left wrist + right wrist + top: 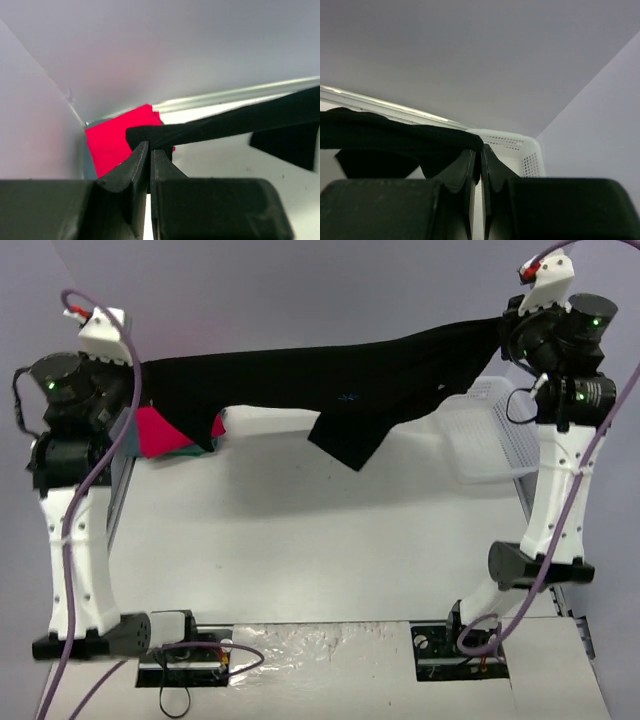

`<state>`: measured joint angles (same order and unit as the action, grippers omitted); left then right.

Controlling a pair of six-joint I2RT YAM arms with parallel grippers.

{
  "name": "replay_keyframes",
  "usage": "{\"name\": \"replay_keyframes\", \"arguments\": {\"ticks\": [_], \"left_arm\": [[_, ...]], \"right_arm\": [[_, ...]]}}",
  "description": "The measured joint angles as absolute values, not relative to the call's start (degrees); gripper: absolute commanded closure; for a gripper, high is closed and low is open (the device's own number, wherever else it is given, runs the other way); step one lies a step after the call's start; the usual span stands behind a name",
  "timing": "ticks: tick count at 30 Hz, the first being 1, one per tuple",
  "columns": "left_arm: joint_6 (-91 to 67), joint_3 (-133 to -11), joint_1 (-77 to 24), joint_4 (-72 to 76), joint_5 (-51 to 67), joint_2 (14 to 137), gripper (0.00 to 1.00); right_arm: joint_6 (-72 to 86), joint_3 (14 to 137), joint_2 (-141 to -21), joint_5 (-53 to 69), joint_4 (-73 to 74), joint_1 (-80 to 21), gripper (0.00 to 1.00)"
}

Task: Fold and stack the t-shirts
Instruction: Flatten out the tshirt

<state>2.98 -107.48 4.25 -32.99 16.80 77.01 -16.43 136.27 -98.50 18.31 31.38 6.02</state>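
Observation:
The black t-shirt (330,380) hangs stretched in the air between both arms, a loose part drooping toward the table at the middle. My left gripper (150,147) is shut on its left end (165,135). My right gripper (480,150) is shut on its right end (420,135), up at the far right. A red-pink t-shirt (160,430) lies on the table at the far left under the black one, also seen as the red-pink cloth (112,140) in the left wrist view. A sliver of teal cloth (190,451) shows at its edge.
A white mesh basket (490,430) sits tilted at the far right of the table, and shows as the basket (520,150) behind the right fingers. The white table is bare at the back middle. The arm bases stand along the near edge.

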Motion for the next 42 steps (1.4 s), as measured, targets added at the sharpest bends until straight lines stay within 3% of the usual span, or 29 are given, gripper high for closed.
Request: {"name": "replay_keyframes", "arguments": {"ticks": [10, 15, 25, 33, 38, 39, 41, 42], "left_arm": [[8.23, -81.95, 4.36, -36.40, 15.92, 52.42, 0.98], [10.35, -79.13, 4.34, -42.06, 15.22, 49.93, 0.98], [8.71, -93.54, 4.34, -41.12, 16.05, 52.95, 0.98], [8.29, -87.31, 4.23, -32.16, 16.49, 64.66, 0.98], [8.34, -84.27, 3.31, -25.78, 15.94, 82.32, 0.98], [8.38, -84.88, 3.03, -24.93, 15.51, 86.13, 0.98], [8.58, -89.43, 2.33, -24.88, 14.44, 95.42, 0.98], [8.84, -93.51, 2.00, -25.52, 13.89, 100.38, 0.97]], "right_arm": [[-18.55, 109.45, -74.08, 18.17, 30.46, 6.07, 1.00], [-18.61, 110.15, -72.84, 16.40, 32.62, 6.07, 1.00], [-14.72, 125.64, -77.97, 14.22, 30.92, 7.22, 1.00], [-14.24, 115.50, -84.16, 14.28, 25.28, 7.14, 1.00], [-14.13, 113.80, -95.68, 14.26, 22.94, 5.98, 1.00], [-14.22, 114.91, -98.56, 13.82, 22.72, 5.34, 0.97], [-14.79, 117.40, -104.60, 12.34, 21.56, 3.90, 0.71], [-15.44, 119.39, -107.72, 10.63, 21.34, 2.92, 0.37]]}}
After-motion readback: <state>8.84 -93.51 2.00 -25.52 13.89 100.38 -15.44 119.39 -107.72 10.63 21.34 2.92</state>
